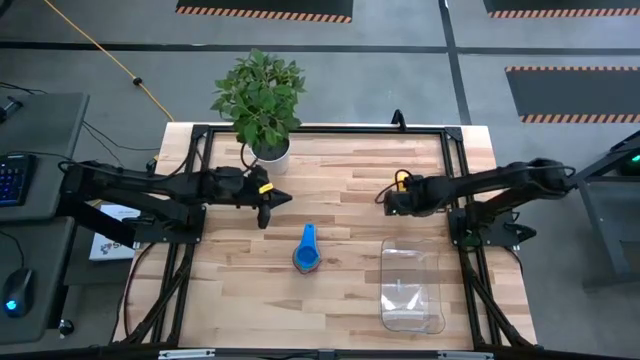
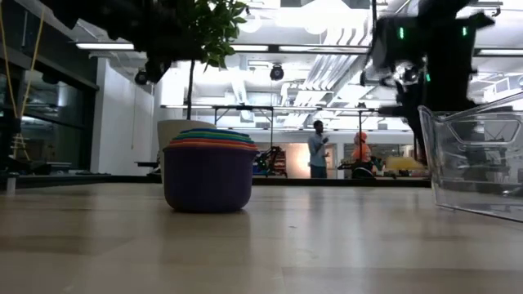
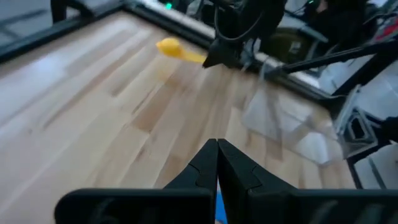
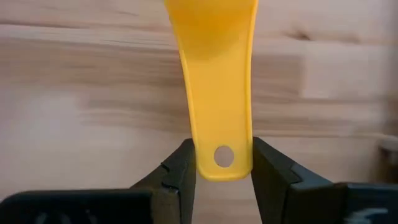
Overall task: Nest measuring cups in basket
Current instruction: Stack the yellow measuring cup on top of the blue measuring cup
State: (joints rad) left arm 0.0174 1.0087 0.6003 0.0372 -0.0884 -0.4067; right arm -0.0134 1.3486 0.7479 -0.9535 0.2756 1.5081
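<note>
1. Gripping the small yellow plastic measuring cup [image 4: 219, 87] by its flat handle, right pincer [image 4: 222, 163] narrowly closed on it, above the wooden table [image 1: 340, 190], near the clear plastic rectangular basket [image 1: 411, 285].
2. Hovering shut and empty, left pincer [image 3: 217, 163], beyond the nested stack of coloured cups [image 1: 307, 256].
3. Slipping likely: thin handle-end grip, cup may swing or drop outside the stack.
4. No readable writing.
</note>
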